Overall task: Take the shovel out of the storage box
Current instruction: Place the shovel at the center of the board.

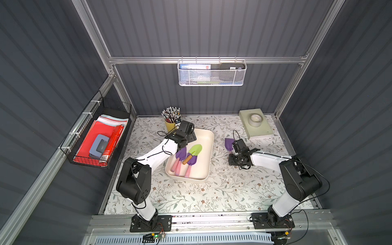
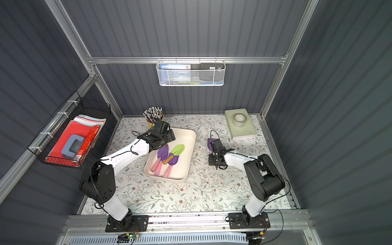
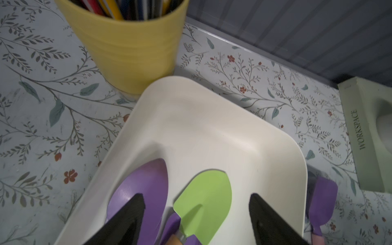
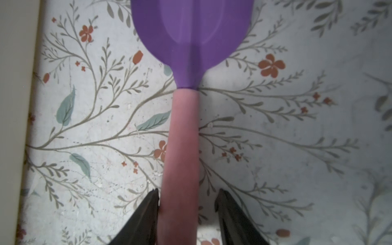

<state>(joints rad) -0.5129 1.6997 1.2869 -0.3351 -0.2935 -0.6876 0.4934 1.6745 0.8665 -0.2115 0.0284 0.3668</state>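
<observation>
Hovering | left gripper (image 3: 195, 197) spread wide over storage box (image 1: 203, 137), likely lining up on green shovel (image 1: 195, 149) inside | purple shovel (image 4: 191, 31) lies on bench (image 1: 222, 191) right of box, already out | right gripper (image 4: 188, 192) jaws parted beside its pink handle (image 4: 182, 137), not clamping

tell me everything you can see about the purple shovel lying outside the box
The purple shovel has a smooth rounded purple blade and a straight pink handle, plastic-looking. It lies flat on the floral table, outside the storage box and beside it. The right gripper straddles the handle's end, jaws open, a gap showing on one side.
</observation>
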